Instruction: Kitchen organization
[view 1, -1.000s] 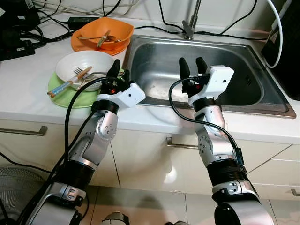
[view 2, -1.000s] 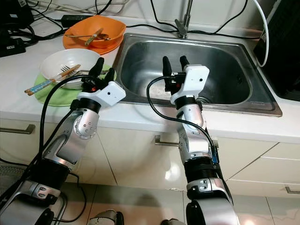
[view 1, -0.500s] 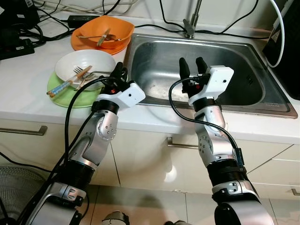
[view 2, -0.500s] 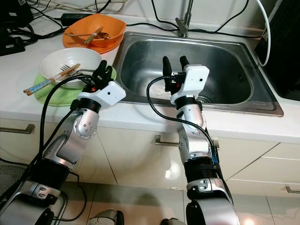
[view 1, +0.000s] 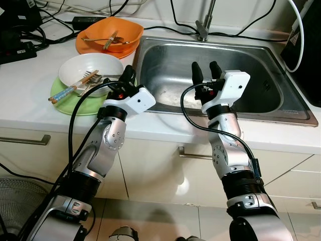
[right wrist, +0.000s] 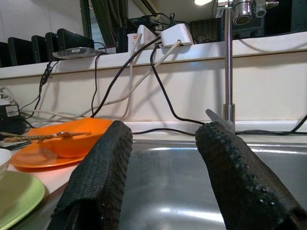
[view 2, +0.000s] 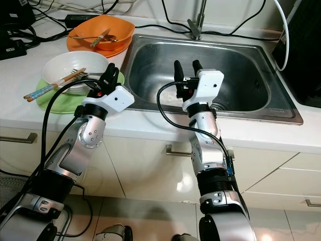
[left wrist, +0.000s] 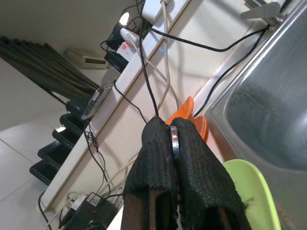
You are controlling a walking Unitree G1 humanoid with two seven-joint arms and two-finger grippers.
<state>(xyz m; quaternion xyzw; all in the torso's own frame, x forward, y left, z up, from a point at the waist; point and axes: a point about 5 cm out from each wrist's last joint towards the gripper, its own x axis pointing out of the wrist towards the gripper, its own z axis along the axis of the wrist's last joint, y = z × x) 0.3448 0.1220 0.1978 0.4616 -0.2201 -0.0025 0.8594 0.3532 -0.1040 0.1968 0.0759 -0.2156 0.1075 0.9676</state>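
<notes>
The left gripper (left wrist: 173,158) is clenched on a thin metal utensil handle (left wrist: 174,142) by the white bowl (view 1: 90,68). The right gripper (view 1: 206,72), fingers spread and holding nothing, hovers over the sink (view 1: 261,75).

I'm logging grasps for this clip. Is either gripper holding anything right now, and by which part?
The left gripper is shut on a thin metal utensil handle, pinched edge-on at its end, by the green plate. The right gripper is open over the sink, holding nothing.
</notes>
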